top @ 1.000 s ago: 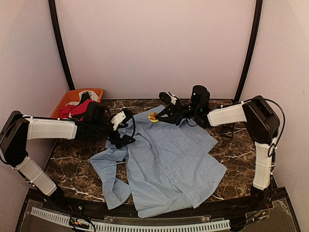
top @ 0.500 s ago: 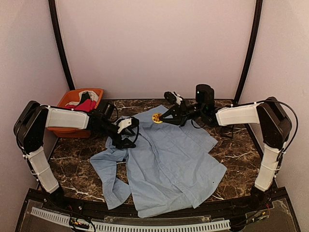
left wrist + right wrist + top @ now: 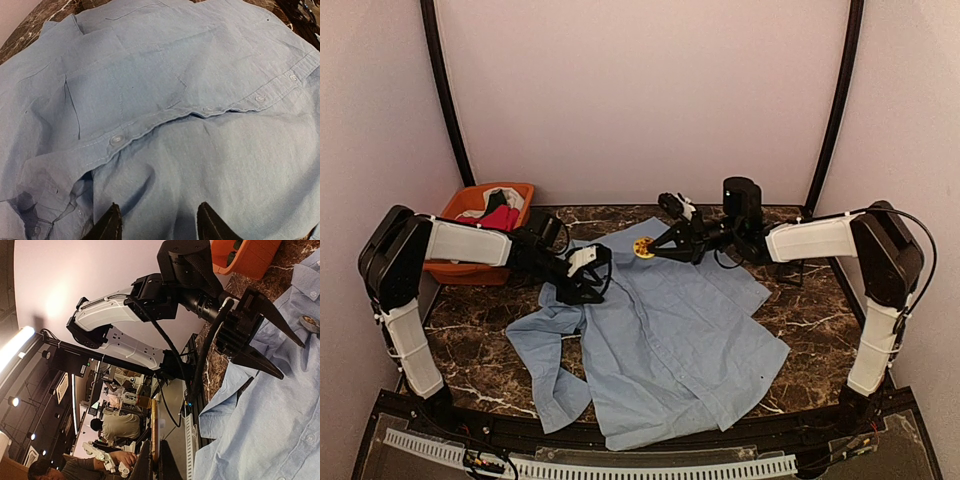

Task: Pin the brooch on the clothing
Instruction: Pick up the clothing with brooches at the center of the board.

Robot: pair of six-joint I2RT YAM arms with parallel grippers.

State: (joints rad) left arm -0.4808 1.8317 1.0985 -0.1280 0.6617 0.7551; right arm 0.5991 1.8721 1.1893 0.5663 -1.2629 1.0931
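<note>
The clothing, a light blue button-up shirt, lies spread on the marble table. My left gripper is low over its upper left part. In the left wrist view the left gripper has its fingertips apart, low over the clothing, with a soft ridge of cloth between them. My right gripper hovers over the collar end, shut on the yellow brooch. In the right wrist view the brooch sits edge-on between the shut fingers, above the clothing.
An orange bin with red, white and black garments stands at the back left. A small black stand is at the right behind the shirt. Dark marble table shows around the shirt.
My left gripper has moved down toward the shirt and its jaws have narrowed. The right gripper with the brooch has shifted only slightly.
</note>
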